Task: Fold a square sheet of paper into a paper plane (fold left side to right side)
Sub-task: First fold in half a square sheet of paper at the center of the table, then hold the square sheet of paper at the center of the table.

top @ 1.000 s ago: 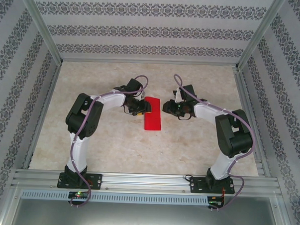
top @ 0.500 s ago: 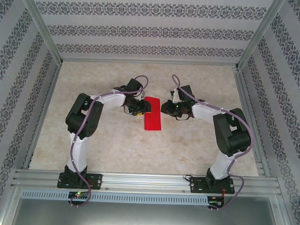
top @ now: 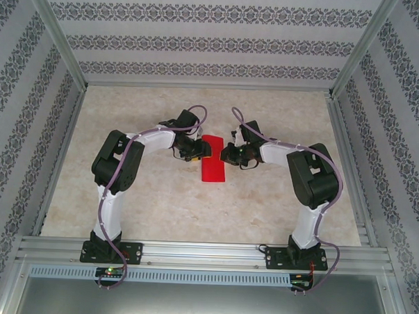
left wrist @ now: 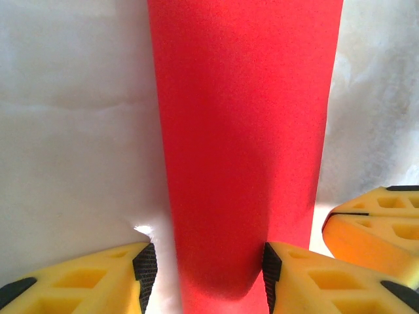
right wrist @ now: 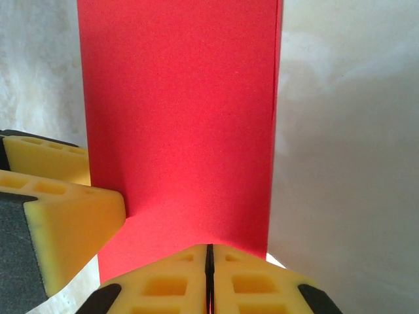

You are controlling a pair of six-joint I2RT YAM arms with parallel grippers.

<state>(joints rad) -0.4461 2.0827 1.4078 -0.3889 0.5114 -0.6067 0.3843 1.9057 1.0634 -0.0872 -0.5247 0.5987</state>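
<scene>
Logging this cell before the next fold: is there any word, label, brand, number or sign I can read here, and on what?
No readable text anywhere.
Square sheet of paper: plain red, no print.
Left hand and right hand: plain yellow, no markings.
Wallpaper: ornament pattern only, no letters.
Arm bases: any labels are too small to read.

Seeing red paper (top: 213, 168) flat on table (top: 159, 203), w/ L gripper (top: 200, 151) & R gripper (top: 225, 155) both at its far end.
</scene>
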